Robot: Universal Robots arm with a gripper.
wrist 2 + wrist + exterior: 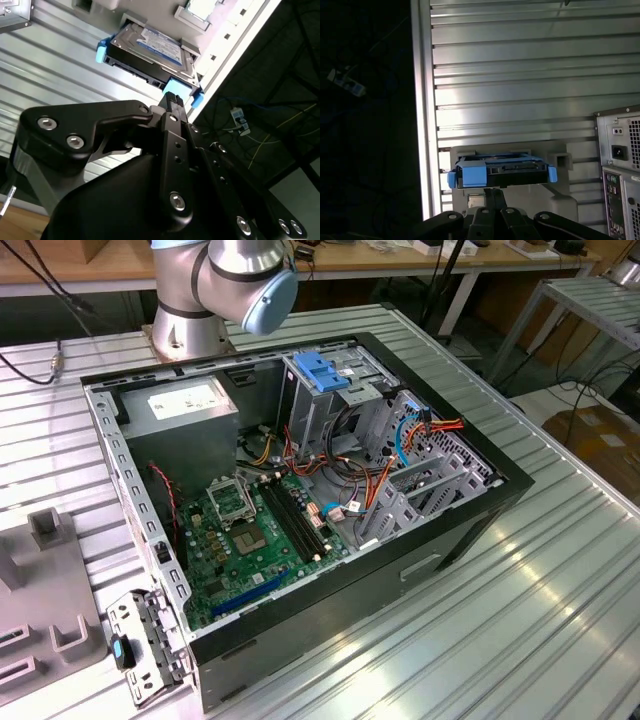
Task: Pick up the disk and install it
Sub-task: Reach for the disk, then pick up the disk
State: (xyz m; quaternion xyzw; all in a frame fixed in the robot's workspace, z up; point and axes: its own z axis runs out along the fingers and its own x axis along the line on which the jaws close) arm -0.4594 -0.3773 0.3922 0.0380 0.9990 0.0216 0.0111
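- The disk [150, 47] [500, 170] stands upright, label facing sideways, in a grey holder [560, 200] close to one edge of the ribbed metal surface [520, 75].
- Blue rails run along the sides of the disk, and their ends stick out past its corners in both wrist views.
- In the first wrist view the holder sits between that edge of the surface and the rear panel of the computer case [620, 165].
- The gripper [172, 97] [494, 192] points at the near end of the disk. Its fingers are drawn close together with no gap between them, and nothing is clamped in them.
- The tips line up with the blue near end of the disk in the second wrist view. Whether they touch it cannot be told.
- In the exterior view the computer case [470, 510] lies open in the middle of the surface [540, 580], its green motherboard [250, 540] exposed.
- A blue latch [322, 370] tops the metal drive cage in the case's far part, just beside the arm's base [185, 310].
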